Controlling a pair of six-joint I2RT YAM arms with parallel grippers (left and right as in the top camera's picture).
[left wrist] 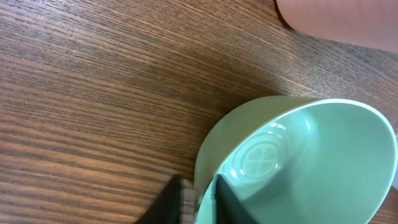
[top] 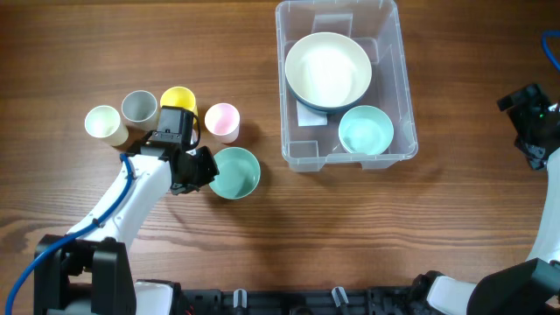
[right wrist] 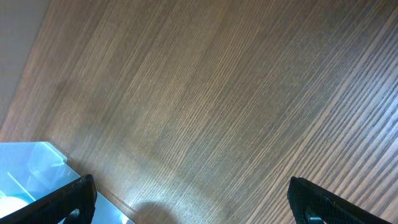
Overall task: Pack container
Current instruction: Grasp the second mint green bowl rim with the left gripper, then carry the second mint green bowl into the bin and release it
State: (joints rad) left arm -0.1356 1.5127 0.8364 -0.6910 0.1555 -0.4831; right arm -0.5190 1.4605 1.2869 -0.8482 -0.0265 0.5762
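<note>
The clear plastic container (top: 293, 150) stands at the upper middle right of the table. It holds a large white bowl (top: 327, 69) and a small pale mint bowl (top: 366, 130). A green bowl (top: 236, 172) sits on the table left of the container. My left gripper (top: 201, 168) is closing on the green bowl's left rim, one finger inside and one outside; the left wrist view shows the bowl's rim between the fingers (left wrist: 198, 199). My right gripper (top: 535, 153) is open and empty over bare table at the far right, its fingers (right wrist: 189, 199) wide apart.
Four cups stand in a row at the left: cream (top: 102, 123), grey (top: 138, 108), yellow (top: 178, 99) and pink (top: 222, 121). The pink cup (left wrist: 339, 22) is just beyond the green bowl. A corner of the container (right wrist: 31, 171) shows in the right wrist view.
</note>
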